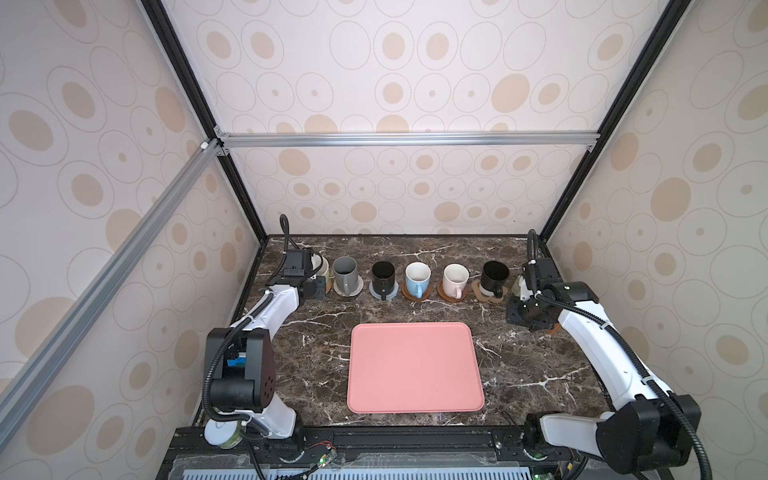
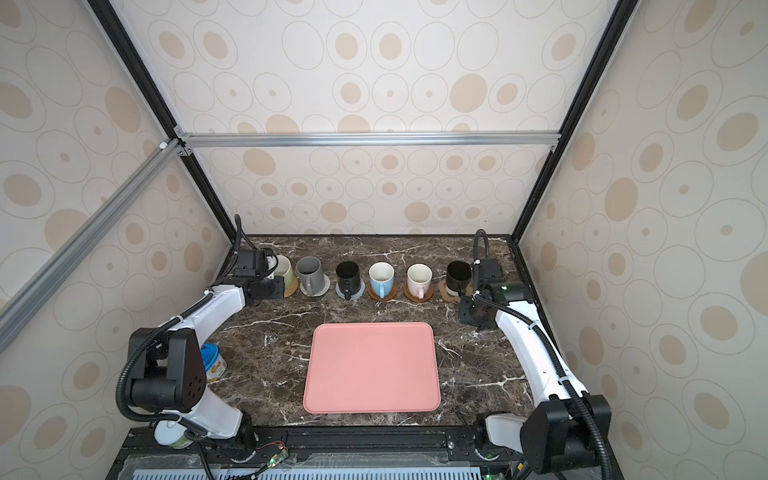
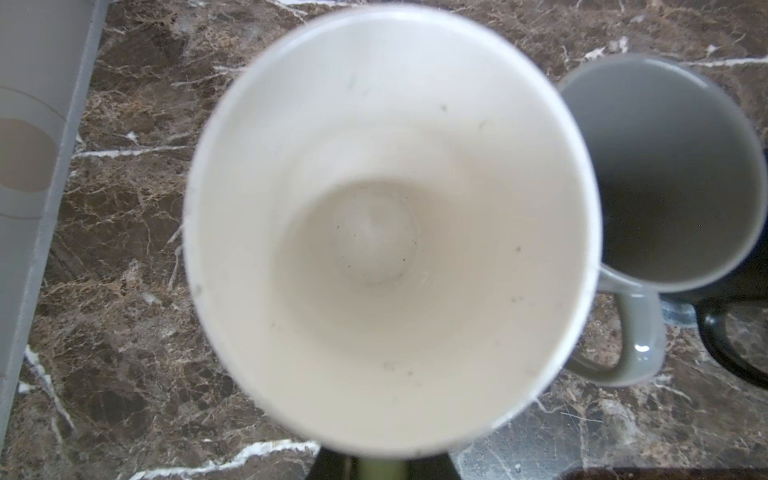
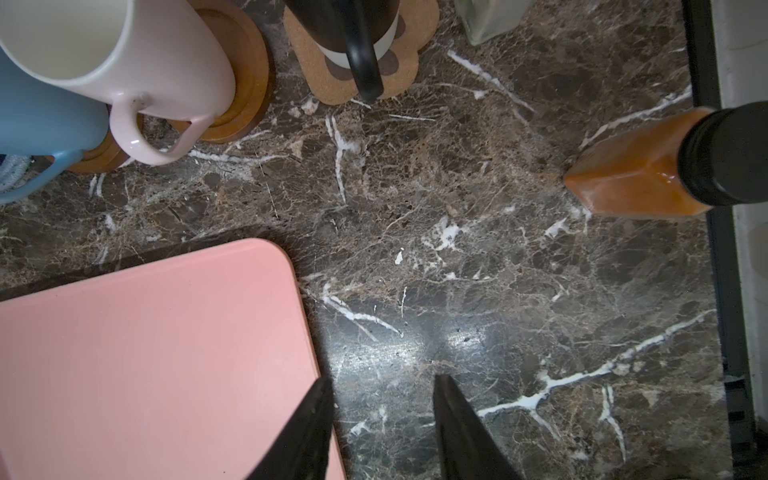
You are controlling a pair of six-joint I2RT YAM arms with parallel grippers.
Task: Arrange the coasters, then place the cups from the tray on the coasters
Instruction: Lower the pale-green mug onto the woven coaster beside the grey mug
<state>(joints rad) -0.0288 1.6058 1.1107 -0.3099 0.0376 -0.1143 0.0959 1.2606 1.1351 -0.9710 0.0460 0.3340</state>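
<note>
- Pale green cup [image 2: 286, 268], leftmost in the row, over the tan coaster [image 2: 294, 287]; left gripper [image 3: 378, 467] clenched on its handle.
- 5 other cups [image 1: 417, 277] stand on coasters [image 1: 415, 294] behind the tray [image 1: 415, 365].
- Right gripper [image 4: 382, 415] released, above the table [image 4: 457, 249] beside the tray corner.

tray [image 1: 415, 368] pink | tabletop [image 1: 519, 374] dark brown, white-veined | green mug [image 2: 286, 274] | grey mug [image 1: 345, 276] | blue mug [image 1: 417, 282] | pink mug [image 1: 454, 282] | walls [image 1: 415, 83] cream, tan ovals

No legible text anywhere
</note>
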